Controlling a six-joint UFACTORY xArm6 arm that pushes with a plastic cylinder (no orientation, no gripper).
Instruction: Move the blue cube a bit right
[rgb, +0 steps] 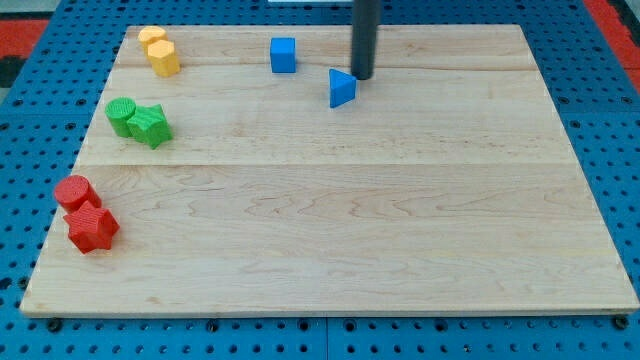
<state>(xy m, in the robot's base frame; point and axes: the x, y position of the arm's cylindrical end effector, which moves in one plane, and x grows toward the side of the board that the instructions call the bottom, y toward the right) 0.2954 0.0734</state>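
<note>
Our blue cube (283, 54) sat near the bench's (330, 220) top edge. My tip (361, 77) stood to its right, beside the blue triangle (342, 88). No fingers here. We judged it must circle to the cube's left.

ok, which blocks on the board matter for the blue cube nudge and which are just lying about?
In the job:
- blue cube, near the view's top
- my tip, to the cube's right, just beside the blue triangular block

Lying about:
- blue triangular block
- two yellow blocks, top left
- two green blocks, left edge
- two red blocks, lower left
</note>
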